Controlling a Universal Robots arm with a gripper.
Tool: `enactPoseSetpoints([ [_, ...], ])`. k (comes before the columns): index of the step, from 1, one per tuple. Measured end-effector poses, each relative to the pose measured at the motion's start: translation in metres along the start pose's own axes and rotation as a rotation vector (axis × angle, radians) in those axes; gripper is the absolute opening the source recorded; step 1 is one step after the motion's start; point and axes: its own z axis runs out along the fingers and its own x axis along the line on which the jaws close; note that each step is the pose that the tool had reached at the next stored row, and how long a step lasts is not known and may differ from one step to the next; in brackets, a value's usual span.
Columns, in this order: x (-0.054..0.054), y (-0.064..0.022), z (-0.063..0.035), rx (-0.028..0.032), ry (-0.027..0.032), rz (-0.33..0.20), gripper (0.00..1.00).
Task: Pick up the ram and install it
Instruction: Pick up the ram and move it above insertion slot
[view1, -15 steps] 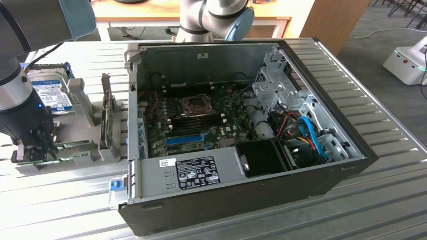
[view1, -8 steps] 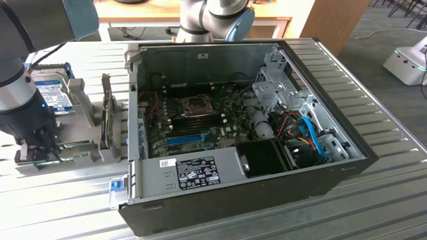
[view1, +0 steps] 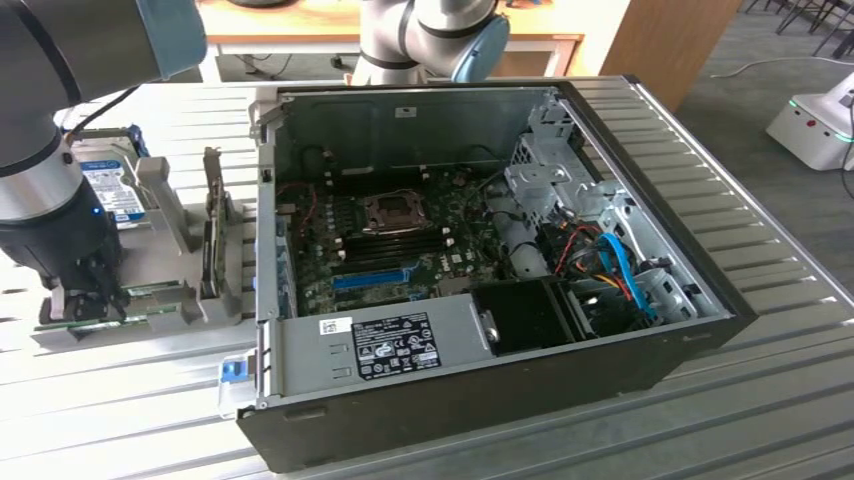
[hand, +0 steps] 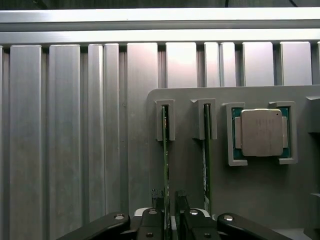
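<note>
Wrist view: the ram (hand: 165, 160) is seen standing on edge in a slot of the grey holder (hand: 250, 200), its long axis running straight ahead of the gripper (hand: 170, 202). The fingers (hand: 158, 212) are only slightly apart, one set on each side of the ram's near end, and nothing is judged gripped yet. A second stick (hand: 206, 150) is slotted just beside, outside the fingers. The holder is laid on the worktop (hand: 65, 125).
</note>
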Motion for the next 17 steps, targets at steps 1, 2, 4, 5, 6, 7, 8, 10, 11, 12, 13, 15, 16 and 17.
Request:
enactPoseSetpoints([
  [1, 0.0, 0.0, 0.0001, -0.0001, 0.0001, 0.0, 0.23],
  [2, 0.0, 0.0, 0.0004, 0.0, 0.0, 0.0, 0.23],
  [4, 0.0, -0.0001, 0.0017, 0.0001, -0.0001, 0.0, 0.23],
  [5, 0.0, -0.0002, 0.0024, 0.0001, -0.0001, 0.0, 0.23],
  [6, 0.0, -0.0001, 0.0029, 0.0, 0.0, 0.0, 0.23],
  [7, 0.0, -0.0002, 0.0035, 0.0, 0.0, 0.0, 0.23],
  [8, 0.0, -0.0002, 0.0042, 0.0, 0.0, 0.0, 0.23],
  [10, 0.0, -0.0003, 0.0055, 0.0001, -0.0001, 0.0, 0.23],
  [11, 0.0, -0.0003, 0.0062, 0.0, 0.0, 0.0, 0.23],
  [12, 0.0, -0.0003, 0.0067, 0.0, 0.0, 0.0, 0.23],
  [13, 0.0, -0.0003, 0.007, -0.0002, 0.0001, 0.0, 0.23],
  [15, 0.0, -0.0003, 0.0073, -0.0002, 0.0001, 0.0, 0.23],
  [16, 0.0, -0.0003, 0.0074, -0.0002, 0.0001, 0.0, 0.23],
  [17, 0.0, -0.0004, 0.0075, 0.0, 0.0, 0.0, 0.23],
])
